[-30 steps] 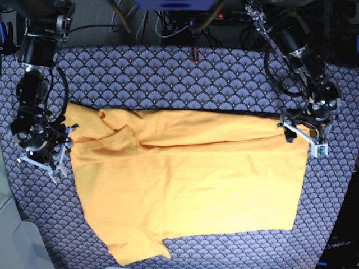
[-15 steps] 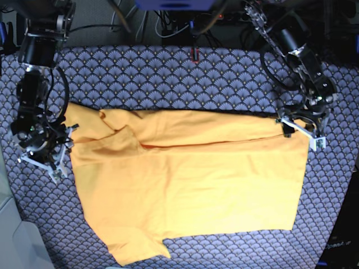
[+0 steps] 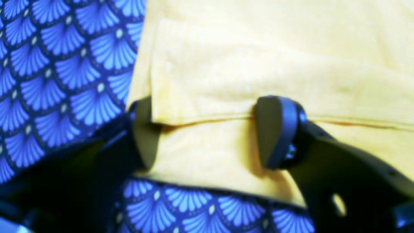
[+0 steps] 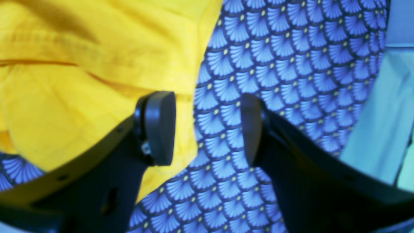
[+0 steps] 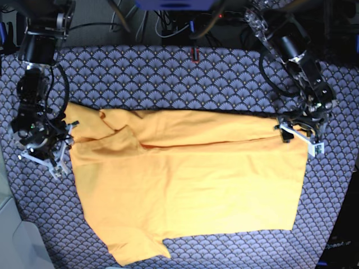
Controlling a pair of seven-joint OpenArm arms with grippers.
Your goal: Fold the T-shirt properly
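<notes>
Nearest you, the T-shirt (image 5: 185, 190) has its bottom sleeve hanging toward the front edge of the table cover (image 5: 168, 73), flat and untouched, so the next fold probably belongs here. The body spreads across the middle of the counter, and its far long edge is already doubled over toward you into a narrow band, which is why both arms sit along that line. At the left edge of the base view, your right gripper (image 4: 207, 129) straddles the shirt's border: one pad rests over yellow cloth, the other over bare cover, jaws apart and holding nothing. That placement suggests you are either lined up to pinch the border or have let it go. Toward the right edge, your left gripper (image 3: 207, 132) is set over the end of the folded band, pads spread wide on either side of the flap's edge, with cloth between them but not squeezed. Both hands open on the fold line reads as a fold laid down, though I cannot be sure.
</notes>
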